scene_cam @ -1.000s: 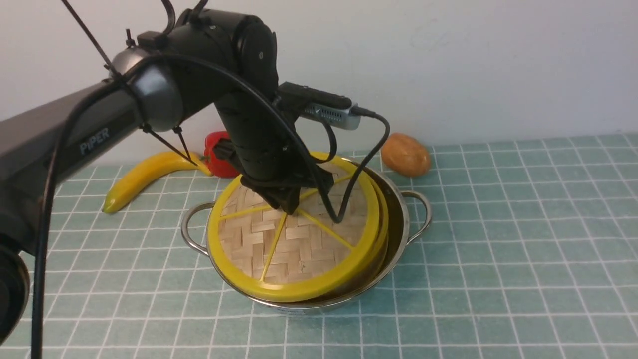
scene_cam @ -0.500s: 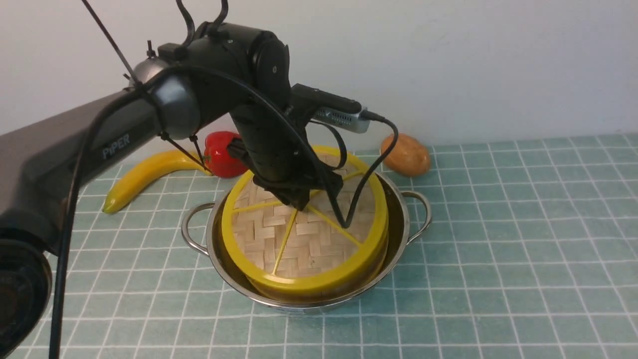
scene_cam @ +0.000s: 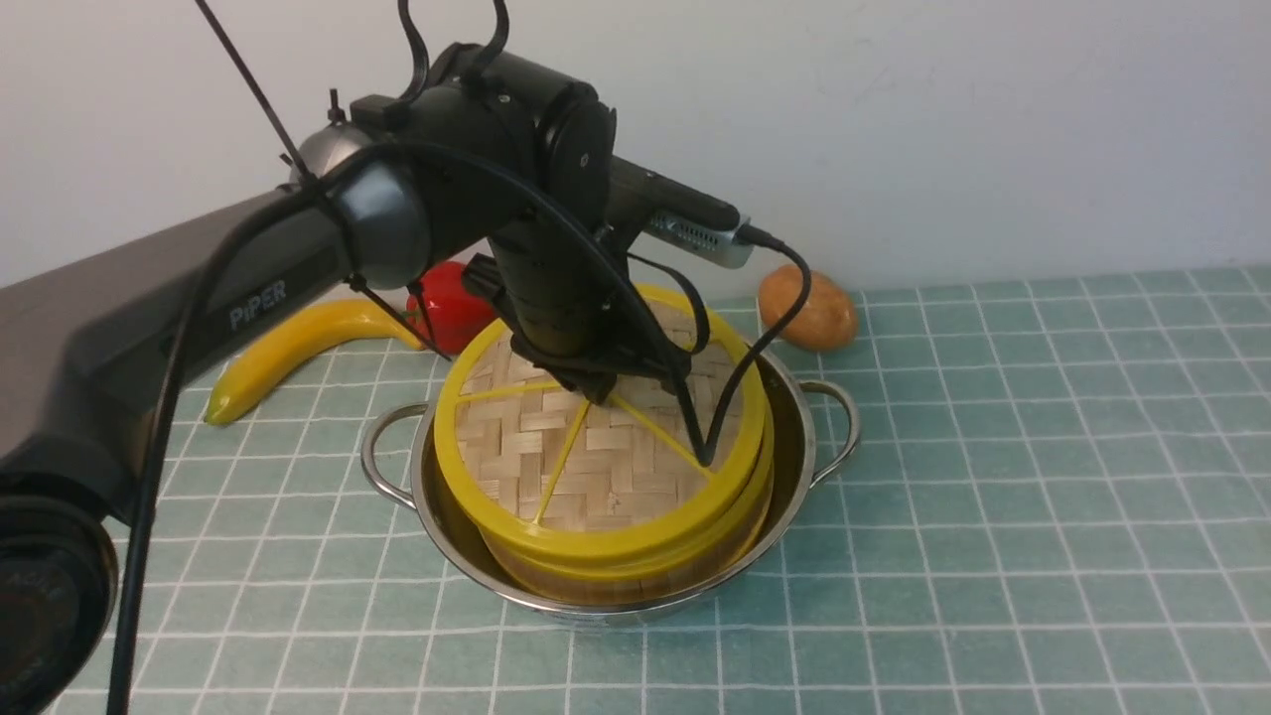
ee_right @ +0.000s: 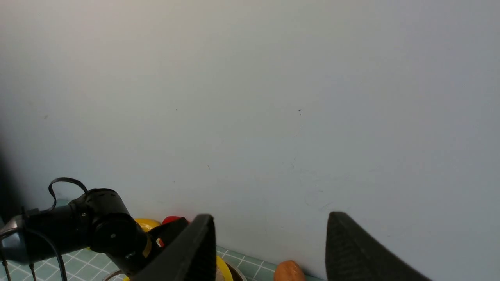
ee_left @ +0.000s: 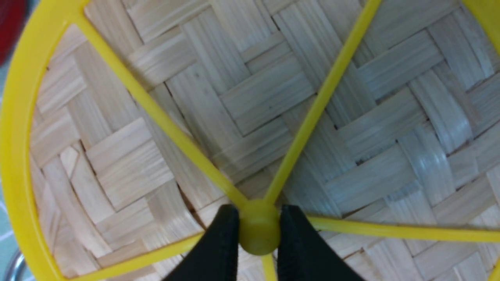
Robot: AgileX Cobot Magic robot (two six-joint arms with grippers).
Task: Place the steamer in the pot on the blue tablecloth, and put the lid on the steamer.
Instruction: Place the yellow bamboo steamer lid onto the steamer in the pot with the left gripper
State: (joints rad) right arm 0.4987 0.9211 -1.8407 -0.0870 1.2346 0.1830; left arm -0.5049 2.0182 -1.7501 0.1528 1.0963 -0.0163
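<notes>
The woven lid (scene_cam: 596, 467) with its yellow rim lies flat on the steamer (scene_cam: 635, 579). Only a strip of the steamer's bamboo wall and yellow band shows under the lid. The steamer stands inside the steel pot (scene_cam: 797, 437) on the blue tablecloth (scene_cam: 993, 497). My left gripper (scene_cam: 594, 393) comes down from above and is shut on the lid's centre knob. In the left wrist view the lid (ee_left: 254, 97) fills the picture, and the left gripper (ee_left: 258, 230) pinches the yellow knob (ee_left: 258, 224) between its black fingers (ee_left: 220, 246). My right gripper (ee_right: 271, 238) is open, empty, raised and facing the wall.
A banana (scene_cam: 288, 348) and a red pepper (scene_cam: 452, 308) lie behind the pot to the left. A brown potato (scene_cam: 809, 308) lies behind it to the right, near the white wall. The left arm's cable (scene_cam: 735, 377) hangs over the lid.
The left gripper moved the lid right and back. It was tilted and overhanging the pot's front left; now it sits level on the steamer. The grip on the knob is unchanged.
</notes>
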